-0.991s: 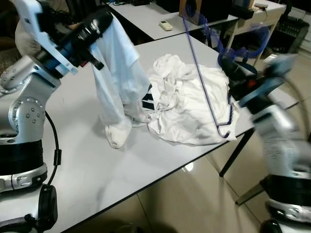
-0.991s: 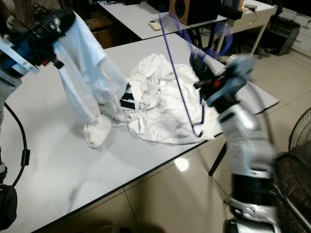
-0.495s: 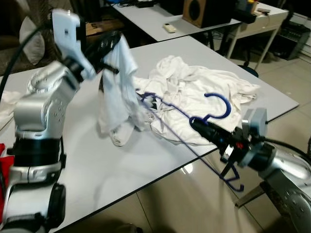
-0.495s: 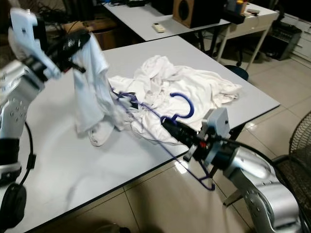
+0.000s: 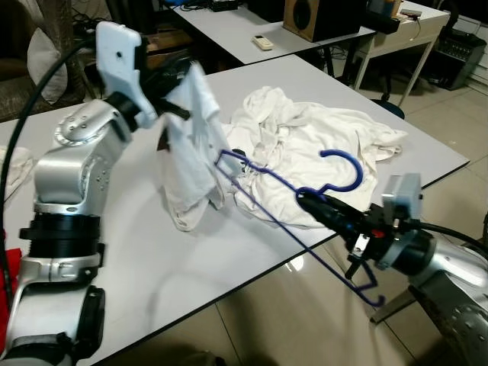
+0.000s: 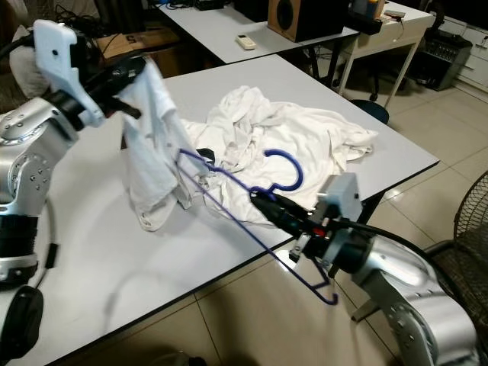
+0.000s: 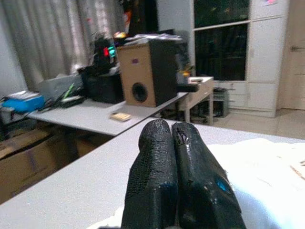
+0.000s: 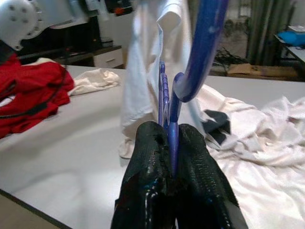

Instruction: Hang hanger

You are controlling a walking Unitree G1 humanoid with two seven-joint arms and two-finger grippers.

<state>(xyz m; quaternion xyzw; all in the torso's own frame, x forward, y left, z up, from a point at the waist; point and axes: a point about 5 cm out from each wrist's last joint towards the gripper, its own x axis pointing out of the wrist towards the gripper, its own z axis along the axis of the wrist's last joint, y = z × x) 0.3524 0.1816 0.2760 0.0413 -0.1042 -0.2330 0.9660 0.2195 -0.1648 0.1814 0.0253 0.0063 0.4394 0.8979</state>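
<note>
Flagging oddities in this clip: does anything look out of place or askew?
The blue hanger in the right tool is held tilted, hook up, one end off the table edge. White clothes lie crumpled there.

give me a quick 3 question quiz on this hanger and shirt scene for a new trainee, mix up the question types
1. True or false: the right gripper is shut on the blue hanger.
2. Multiple choice: what does the left gripper hold up above the white table? A) a red cloth B) a white garment C) a remote control
3. Fill in: one end of the hanger reaches toward the hanging garment, while its hook sits over the ______ of white clothes on the table.

Key: 1 true; 2 B; 3 pile
</note>
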